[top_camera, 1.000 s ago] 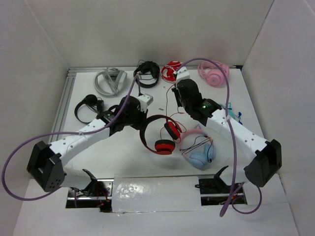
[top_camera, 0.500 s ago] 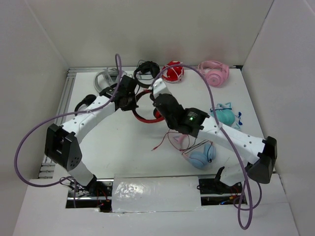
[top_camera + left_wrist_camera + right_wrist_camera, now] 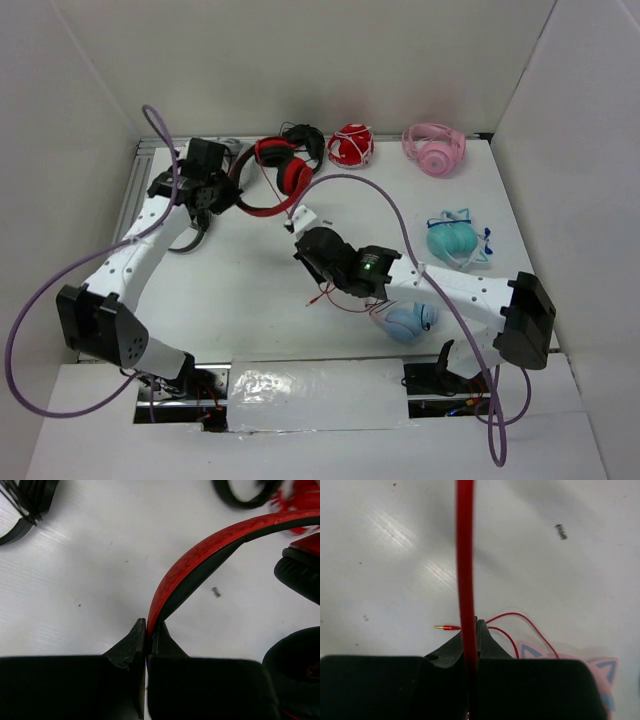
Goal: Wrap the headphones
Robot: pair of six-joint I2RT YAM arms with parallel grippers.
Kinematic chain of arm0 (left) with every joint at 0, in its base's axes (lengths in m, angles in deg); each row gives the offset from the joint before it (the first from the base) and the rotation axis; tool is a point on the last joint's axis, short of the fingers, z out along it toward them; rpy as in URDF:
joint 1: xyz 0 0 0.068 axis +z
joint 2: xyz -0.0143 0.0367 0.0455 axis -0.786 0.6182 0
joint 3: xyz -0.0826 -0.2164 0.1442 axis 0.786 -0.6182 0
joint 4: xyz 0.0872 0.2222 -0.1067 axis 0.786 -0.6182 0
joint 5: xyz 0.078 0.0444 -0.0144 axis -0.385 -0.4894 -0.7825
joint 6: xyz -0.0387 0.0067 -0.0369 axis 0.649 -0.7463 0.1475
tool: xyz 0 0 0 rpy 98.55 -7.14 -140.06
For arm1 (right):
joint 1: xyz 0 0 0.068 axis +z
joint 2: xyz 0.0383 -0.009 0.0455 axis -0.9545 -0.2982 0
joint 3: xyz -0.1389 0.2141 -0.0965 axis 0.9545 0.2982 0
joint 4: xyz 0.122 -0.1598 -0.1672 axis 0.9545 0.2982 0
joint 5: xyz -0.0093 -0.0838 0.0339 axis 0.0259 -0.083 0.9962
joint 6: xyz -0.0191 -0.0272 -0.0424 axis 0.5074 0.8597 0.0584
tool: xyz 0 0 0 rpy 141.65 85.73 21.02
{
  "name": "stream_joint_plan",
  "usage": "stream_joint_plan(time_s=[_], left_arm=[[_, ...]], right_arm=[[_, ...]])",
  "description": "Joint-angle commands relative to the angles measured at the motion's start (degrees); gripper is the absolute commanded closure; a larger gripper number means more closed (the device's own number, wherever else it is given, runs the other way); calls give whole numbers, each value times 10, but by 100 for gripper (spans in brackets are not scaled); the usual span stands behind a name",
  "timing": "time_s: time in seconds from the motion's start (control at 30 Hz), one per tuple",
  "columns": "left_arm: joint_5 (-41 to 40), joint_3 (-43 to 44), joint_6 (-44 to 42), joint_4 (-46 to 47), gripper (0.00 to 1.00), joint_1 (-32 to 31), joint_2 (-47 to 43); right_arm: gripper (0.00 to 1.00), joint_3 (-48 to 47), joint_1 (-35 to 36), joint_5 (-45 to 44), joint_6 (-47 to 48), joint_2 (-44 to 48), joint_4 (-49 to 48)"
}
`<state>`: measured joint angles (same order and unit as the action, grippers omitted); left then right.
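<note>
**Both grippers pinched shut: left on the headband, right on the cable**

Top view: the headphones [image 3: 293, 178] were at the far left-centre of the table [image 3: 230, 290]. Their headband curved toward the arms and both earcups lay on the far side. The left gripper [image 3: 222, 196] was clamped on the band's left end. The right gripper [image 3: 305, 220] sat just near and right of the headphones. Slack cable [image 3: 330, 296] trailed along the table beside the right arm. The cable's long axis ran from the earcups toward the near right, so the right arm was the nearer one to it.

Left wrist view: the left gripper [image 3: 147, 627] had its jaws closed on the thin edge of the headband [image 3: 200, 550]. The band arched up and to the right, toward an earcup [image 3: 300, 575].

Right wrist view: the right gripper [image 3: 470, 625] was nipped tight on the cable [image 3: 465, 555], which ran straight away from the fingers, apparently taut. The plug [image 3: 445, 627] lay free on the table just left of the tips, with loose loops to their right.

Winding would likely depend on that taut stretch between earcup and right gripper.
</note>
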<state>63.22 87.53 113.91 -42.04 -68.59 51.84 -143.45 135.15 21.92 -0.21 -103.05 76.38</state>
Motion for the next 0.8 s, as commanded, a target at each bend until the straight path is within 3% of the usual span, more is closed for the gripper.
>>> stream_joint_plan(time_s=[0.0,0.23,0.33,0.47,0.6,0.77], left_arm=[[50,11,30,102,100,15,-70],[114,17,-7,140,100,33,-124],[161,13,-29,149,100,58,-143],[249,-12,-50,189,100,82,-176],[317,-22,-86,215,100,88,-203],[405,-43,-121,246,100,88,-227]], right_arm=[[100,34,7,82,-21,-5,-111],[100,131,22,97,-13,-13,-279],[100,245,14,53,-27,22,-434],[99,361,-37,156,-58,79,-594],[99,377,-84,189,-68,94,-607],[100,330,-151,245,-49,72,-565]])
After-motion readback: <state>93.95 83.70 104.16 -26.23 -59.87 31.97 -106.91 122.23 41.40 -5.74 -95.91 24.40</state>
